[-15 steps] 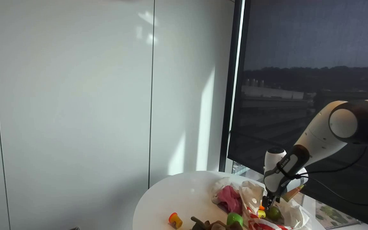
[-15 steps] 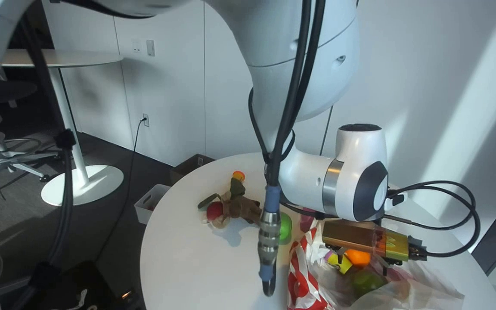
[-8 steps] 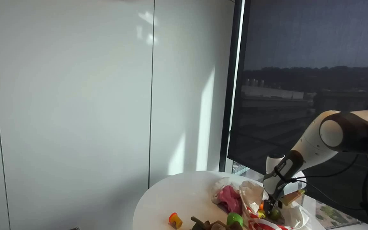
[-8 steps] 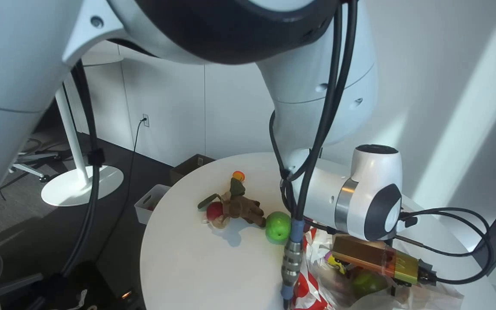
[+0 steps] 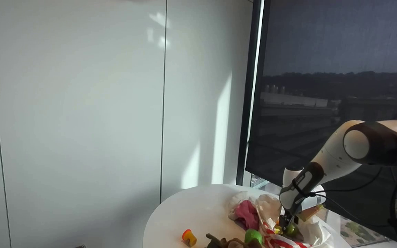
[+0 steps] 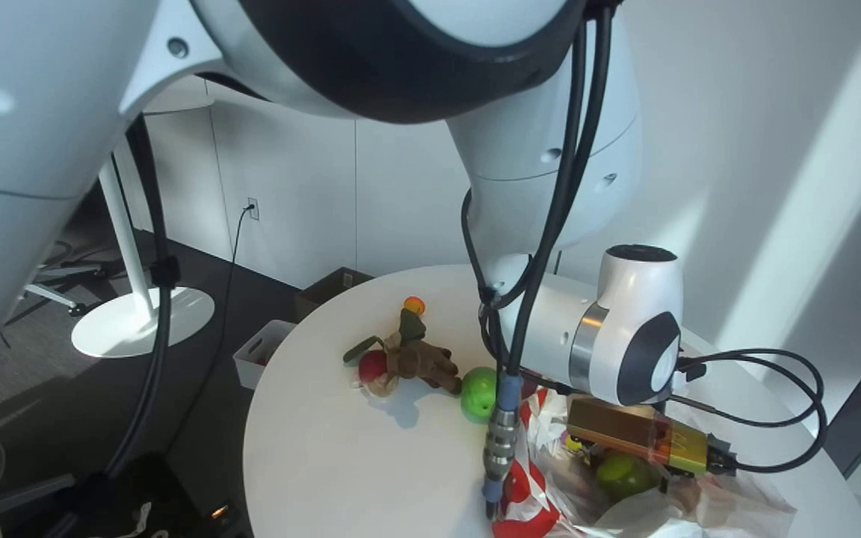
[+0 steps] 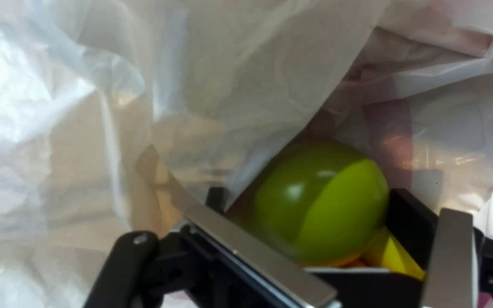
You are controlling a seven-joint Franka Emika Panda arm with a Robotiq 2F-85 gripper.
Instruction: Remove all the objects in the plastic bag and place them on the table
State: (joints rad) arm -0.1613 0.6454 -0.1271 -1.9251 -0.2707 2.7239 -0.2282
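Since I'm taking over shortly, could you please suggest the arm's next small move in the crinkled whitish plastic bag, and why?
I'd probably close the black-and-silver fingers on the glossy round green object before lifting: the wrist view shows it between them, but not whether both press on it. Gently, as nearby folds of the plastic bag could get pinched.

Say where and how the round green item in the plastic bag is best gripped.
Probably across its widest part, from above: the round green item looks smooth, with no handle in sight, and its top is largely uncovered. A fold of the plastic bag lies along one side, so keep that out of the grip.
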